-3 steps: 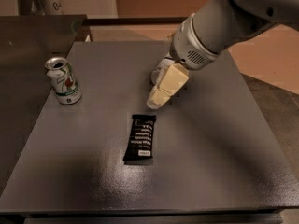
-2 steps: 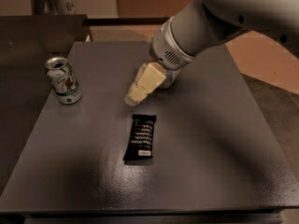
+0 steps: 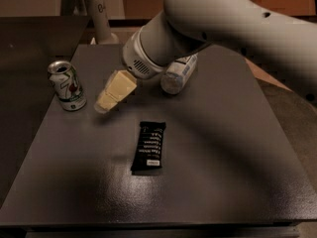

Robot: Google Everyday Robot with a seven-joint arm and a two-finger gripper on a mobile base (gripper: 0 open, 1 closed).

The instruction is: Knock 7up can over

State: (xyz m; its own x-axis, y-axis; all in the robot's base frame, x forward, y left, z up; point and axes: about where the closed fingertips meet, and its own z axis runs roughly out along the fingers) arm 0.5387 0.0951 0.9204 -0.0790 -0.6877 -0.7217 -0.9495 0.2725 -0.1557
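Note:
The 7up can [image 3: 67, 86] stands upright near the left edge of the dark table [image 3: 223, 172]. It is white and green with a red dot and a silver open top. My gripper [image 3: 106, 102], with cream-coloured fingers, hangs just above the table a short way right of the can, not touching it. My big white arm reaches in from the upper right.
A flat black snack bar wrapper [image 3: 149, 146] lies in the middle of the table. A clear plastic water bottle [image 3: 177, 74] lies on its side behind my arm. A white robot base [image 3: 96, 14] stands beyond the table's far edge.
My gripper has moved left across the table toward the can. The water bottle is now less hidden behind the arm. The can has not moved.

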